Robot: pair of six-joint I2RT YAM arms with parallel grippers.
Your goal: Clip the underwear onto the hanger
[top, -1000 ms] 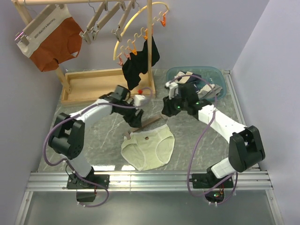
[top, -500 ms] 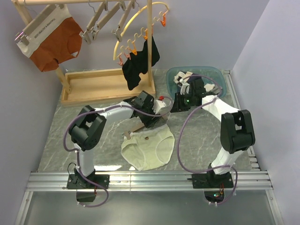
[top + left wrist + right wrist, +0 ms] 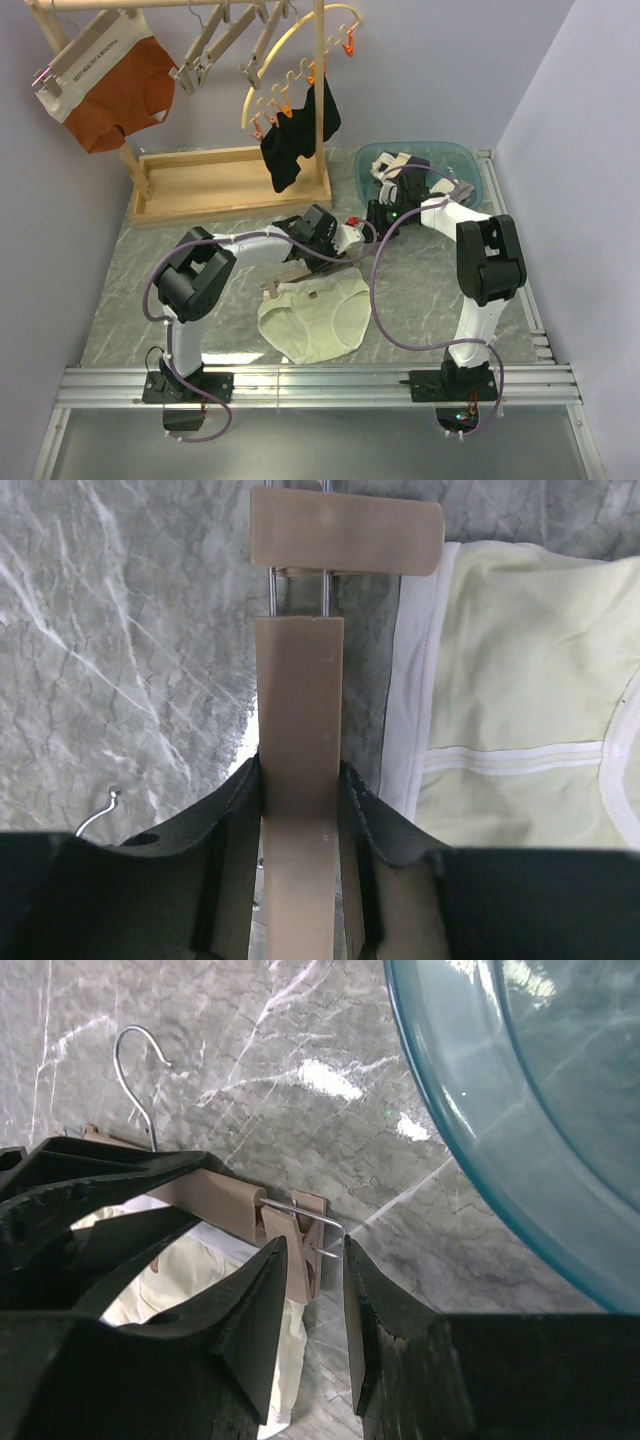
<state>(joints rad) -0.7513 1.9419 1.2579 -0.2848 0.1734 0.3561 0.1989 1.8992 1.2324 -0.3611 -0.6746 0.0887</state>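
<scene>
Left wrist: flat, smooth wooden hanger [image 3: 300,730] beside soft cream underwear [image 3: 520,680].

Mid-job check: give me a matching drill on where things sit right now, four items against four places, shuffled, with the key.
Items
1. pale cream-yellow briefs
2. straight light-wood bar hanger
3. rust-orange briefs with white waistband
4. black garment

Places
A. hanging from the curved yellow hoop
B. gripped in the left hand
C. lying flat on the grey marble table
D. hanging below the wooden rail at top left

Pairs: 1-C, 2-B, 3-D, 4-A
</scene>
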